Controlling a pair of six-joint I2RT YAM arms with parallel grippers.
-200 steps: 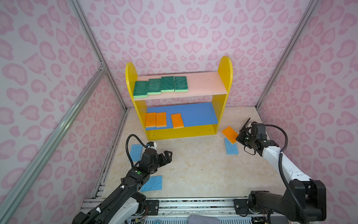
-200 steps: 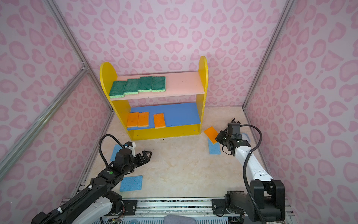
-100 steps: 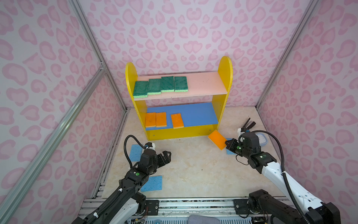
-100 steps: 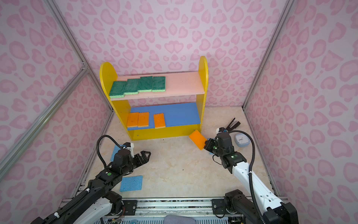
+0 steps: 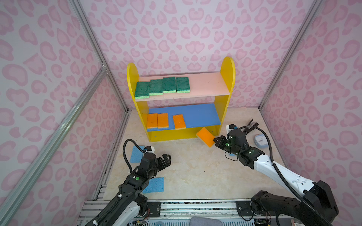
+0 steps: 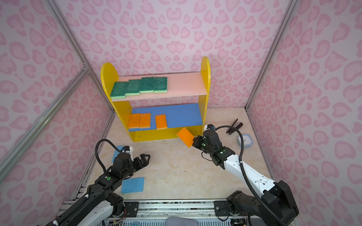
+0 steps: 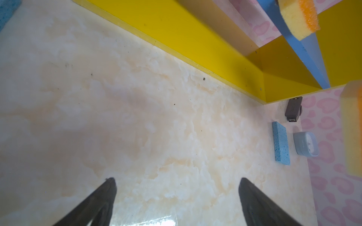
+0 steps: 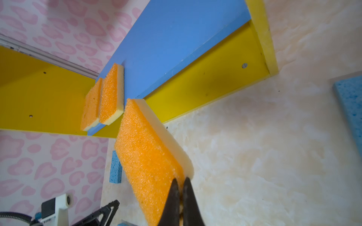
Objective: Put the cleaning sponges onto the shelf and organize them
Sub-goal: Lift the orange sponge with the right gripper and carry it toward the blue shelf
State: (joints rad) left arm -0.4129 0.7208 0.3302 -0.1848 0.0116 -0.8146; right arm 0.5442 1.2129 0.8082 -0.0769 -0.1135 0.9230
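- A flat light-blue foam sponge (image 5: 153, 185) lies on the cream marble-patterned table (image 5: 195, 176), nearest the front edge and partly under the left arm (image 5: 135, 178).
- The left arm's jaws stand wide apart and empty. In the left wrist view the two dark fingertips (image 7: 106, 193) frame only bare table.
- A second light-blue sponge (image 5: 136, 154) lies flat just beyond that arm's wrist, near the left wall.
- The right arm (image 5: 260, 162) is stretched toward the lower right corner of the shelf. The right arm's jaws are pinched almost together on one short end of an orange-over-yellow rectangular sponge (image 5: 205, 136) (image 8: 148, 160).
- This held sponge is tilted, orange face up and clear of the table. Its far end is in front of the shelf's yellow bottom panel, close to the right side panel, and it rests on no board yet.
- A third light-blue sponge (image 7: 281, 143) lies flat on the table under the right arm, mostly hidden in both top views.
- A light-blue square clock with a white face (image 5: 260, 140) lies just beside that sponge, and a black stapler (image 5: 250, 127) lies beyond it.
- The small shelf with yellow round-topped side panels (image 5: 227, 78) stands at the back wall.
- On its blue middle board (image 5: 199, 115) lie three orange sponges (image 5: 163, 120). Two touch at the left end, and the third sits slightly apart, overhanging the front edge.
- On its pink upper board (image 5: 205, 86) four dark-green sponges (image 5: 169, 85) form a touching, staggered row over the left half.
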